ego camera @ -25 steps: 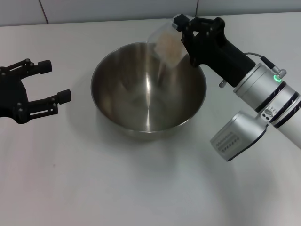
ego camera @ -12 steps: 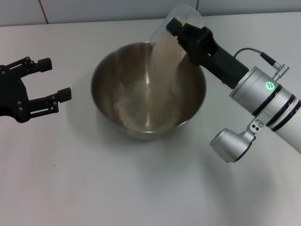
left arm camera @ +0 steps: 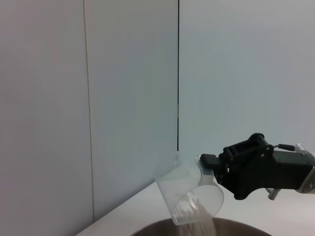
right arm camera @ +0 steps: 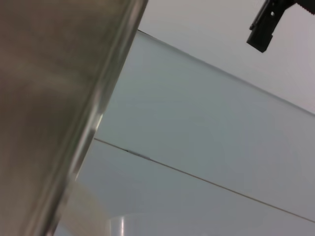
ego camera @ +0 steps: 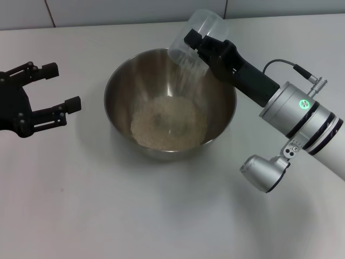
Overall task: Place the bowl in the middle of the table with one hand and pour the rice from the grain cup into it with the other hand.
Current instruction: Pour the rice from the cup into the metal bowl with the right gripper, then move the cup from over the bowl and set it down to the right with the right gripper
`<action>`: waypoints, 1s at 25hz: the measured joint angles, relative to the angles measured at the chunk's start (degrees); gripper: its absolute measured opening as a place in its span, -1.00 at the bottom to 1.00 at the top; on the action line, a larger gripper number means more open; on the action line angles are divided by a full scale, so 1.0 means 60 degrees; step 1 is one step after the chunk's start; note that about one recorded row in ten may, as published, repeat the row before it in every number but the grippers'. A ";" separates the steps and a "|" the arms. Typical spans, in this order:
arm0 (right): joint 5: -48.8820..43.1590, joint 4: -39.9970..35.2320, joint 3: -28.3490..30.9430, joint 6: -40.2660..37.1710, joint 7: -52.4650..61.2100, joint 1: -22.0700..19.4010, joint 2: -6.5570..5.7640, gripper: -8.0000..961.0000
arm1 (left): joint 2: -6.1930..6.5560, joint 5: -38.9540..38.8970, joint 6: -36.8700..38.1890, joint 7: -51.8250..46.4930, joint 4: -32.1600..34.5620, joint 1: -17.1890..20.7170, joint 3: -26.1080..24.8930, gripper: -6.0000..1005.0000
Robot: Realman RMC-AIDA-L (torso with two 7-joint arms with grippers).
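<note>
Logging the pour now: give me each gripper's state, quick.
Left gripper: open, empty, left of the large stainless-steel bowl.
Right gripper: shut on the small clear plastic grain cup, tipped over the bowl, off-white rice falling in.

1. The bowl (ego camera: 170,102) is brushed stainless steel, shiny inside, with a bright polished rim.
2. The grain cup (ego camera: 197,38) is clear, glossy plastic, nearly see-through.
3. The rice (ego camera: 168,128) shows as dull, off-white, grainy matter, rough in texture.
4. The counter (ego camera: 135,216) is plain white, matt and smooth.
5. The right tool (ego camera: 200,42) is matt black, on a satin silver metal arm with black bands.
6. The left tool (ego camera: 54,86) is matt black with a skeletal frame.
7. The wall (left arm camera: 123,98) is of smooth, pale panels with thin dark seams.
</note>
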 joint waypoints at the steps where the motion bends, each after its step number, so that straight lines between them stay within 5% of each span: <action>1: 0.0000 0.0000 -0.0016 0.0000 -0.0063 -0.0002 0.0000 -0.97 | 0.0001 0.0000 0.0000 0.0000 0.0001 -0.0009 0.0000 0.64; 17: 0.0033 0.0170 0.0019 -0.0001 0.0139 -0.0073 0.0011 -0.97 | 0.0023 0.0019 -0.0024 0.0109 -0.0105 -0.0070 0.0000 0.64; 25: 0.0412 0.1269 0.0531 0.0001 0.3981 -0.1094 0.0094 -0.97 | 0.0028 0.0002 -0.0032 0.0112 -0.0116 -0.0070 0.0001 0.64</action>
